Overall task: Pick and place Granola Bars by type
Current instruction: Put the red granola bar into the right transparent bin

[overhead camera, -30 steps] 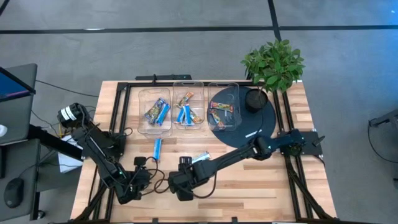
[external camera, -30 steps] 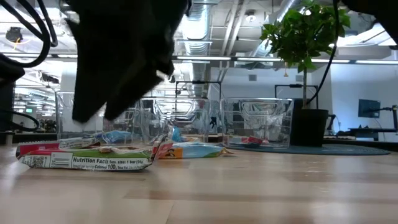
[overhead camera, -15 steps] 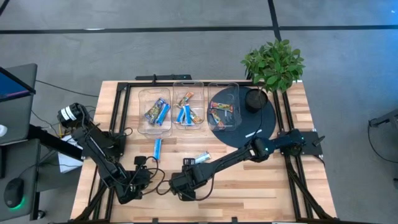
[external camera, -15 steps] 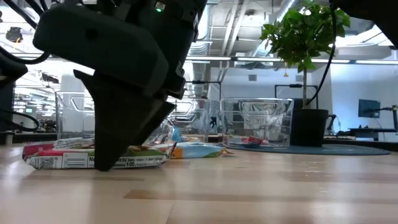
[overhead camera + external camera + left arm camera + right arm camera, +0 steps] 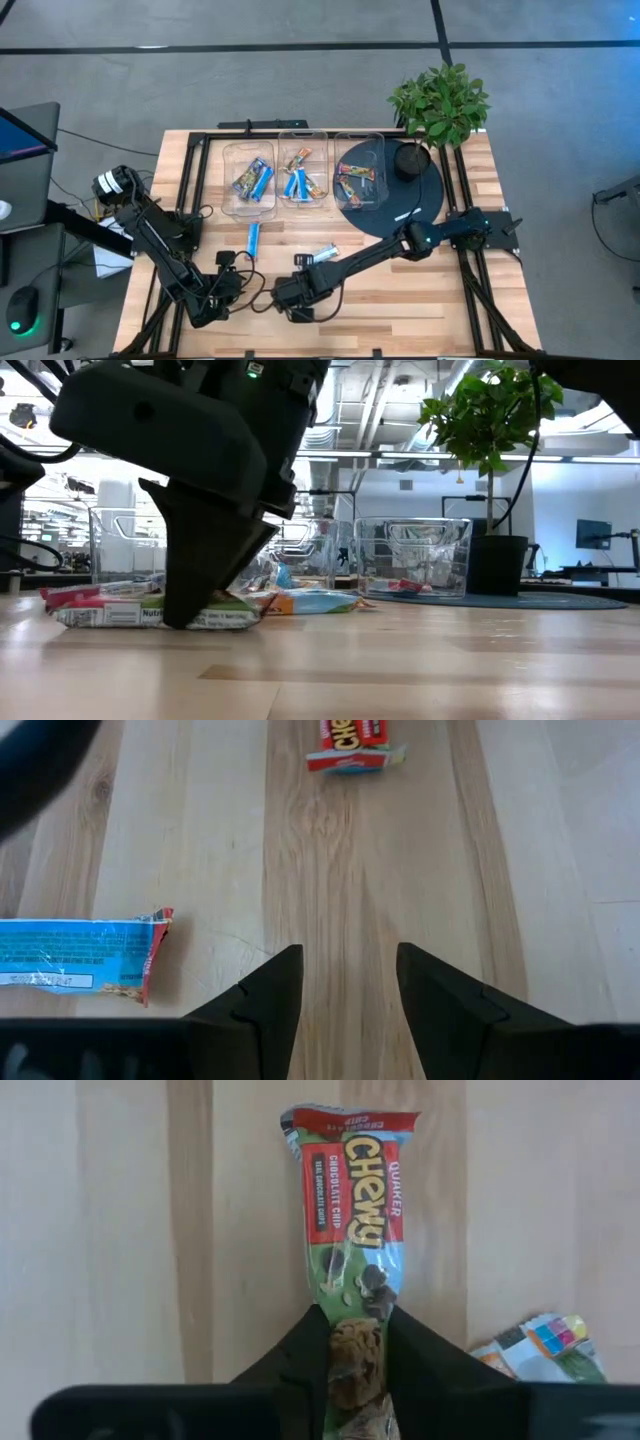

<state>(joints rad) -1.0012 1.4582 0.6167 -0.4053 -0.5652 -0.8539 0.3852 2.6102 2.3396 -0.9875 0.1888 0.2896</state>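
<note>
Pale striped wood forms the table (image 5: 400,290). From above, the right gripper (image 5: 297,312) is low at the near edge, hiding what it grips; only its wrist view shows the two dark fingers (image 5: 300,1355) pinched on the end of a green-and-red granola bar (image 5: 350,1240) printed "Quaker Chewy", lying flat on the wood. The low view shows that bar (image 5: 120,615) side-on under the gripper, with part of the word "Nutrition" legible. The left gripper (image 5: 205,310) waits just beside it, fingers partly apart and holding nothing; its wrist view shows a blue bar (image 5: 75,955) on the boards. Overhead, three clear bins (image 5: 303,178) at the far side hold more bars, with two blue bars (image 5: 253,238) loose before them.
</note>
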